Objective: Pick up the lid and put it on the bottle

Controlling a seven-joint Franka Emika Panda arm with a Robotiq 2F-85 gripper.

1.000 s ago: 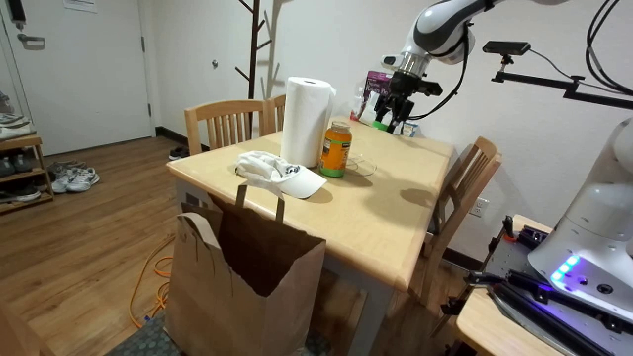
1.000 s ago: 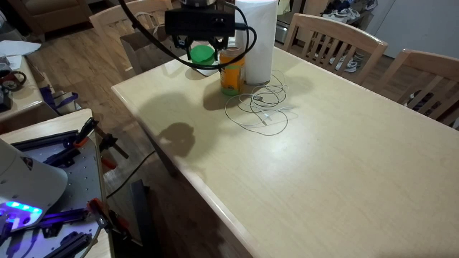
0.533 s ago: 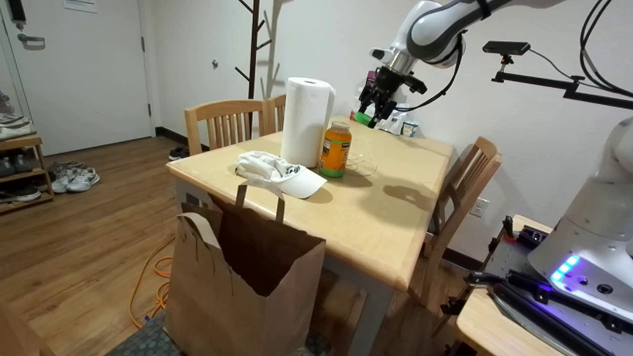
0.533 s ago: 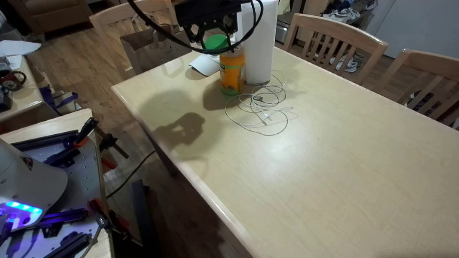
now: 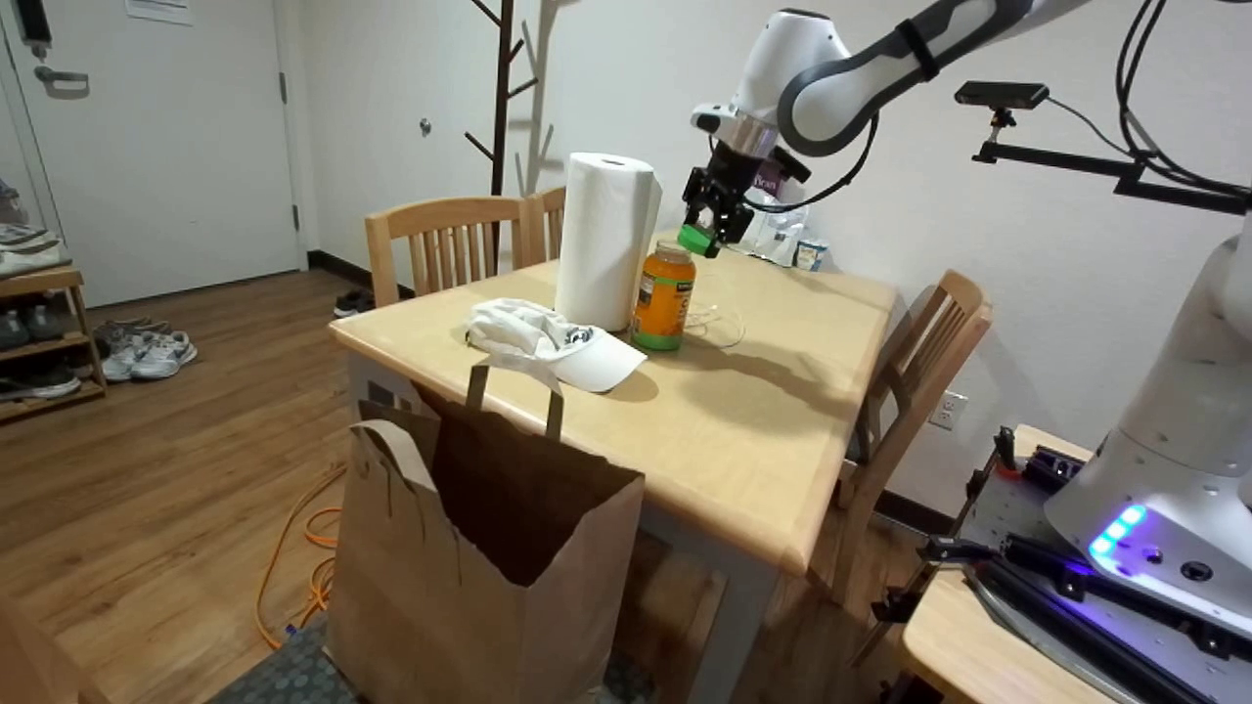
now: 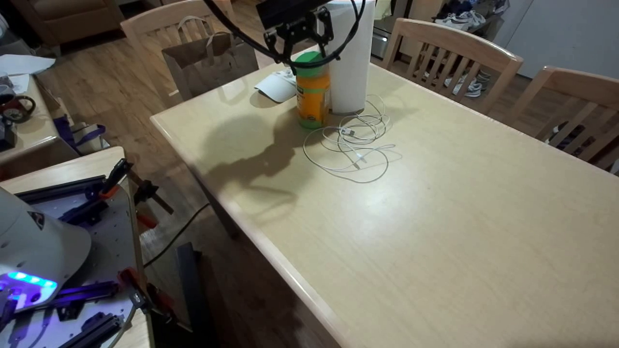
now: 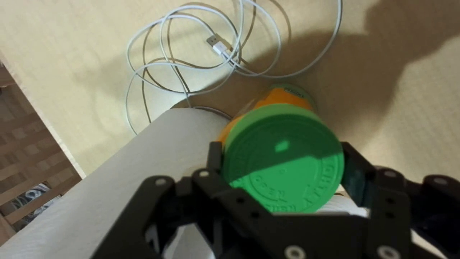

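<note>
The lid (image 5: pixel 695 239) is a flat round green cap, also seen in the wrist view (image 7: pixel 284 172). My gripper (image 7: pixel 282 156) is shut on the lid, with a finger on each side of its rim. The orange bottle (image 5: pixel 664 305) stands upright and open on the table. In an exterior view the lid is tilted, close to the bottle mouth, a little above and to the right of it. In another exterior view the lid overlaps the top of the bottle (image 6: pixel 313 99). In the wrist view the lid hides the bottle mouth, so contact cannot be told.
A tall white paper towel roll (image 5: pixel 606 240) stands right beside the bottle. A white cap (image 5: pixel 587 357) lies near it. A loose white cable (image 6: pixel 358 140) lies on the table (image 6: pixel 435 217) by the bottle. A paper bag (image 5: pixel 489 548) stands at the table edge.
My gripper has carried the lid toward the bottle, leftward in one exterior view and rightward in the other. The lid has tilted. The bottle has not moved.
</note>
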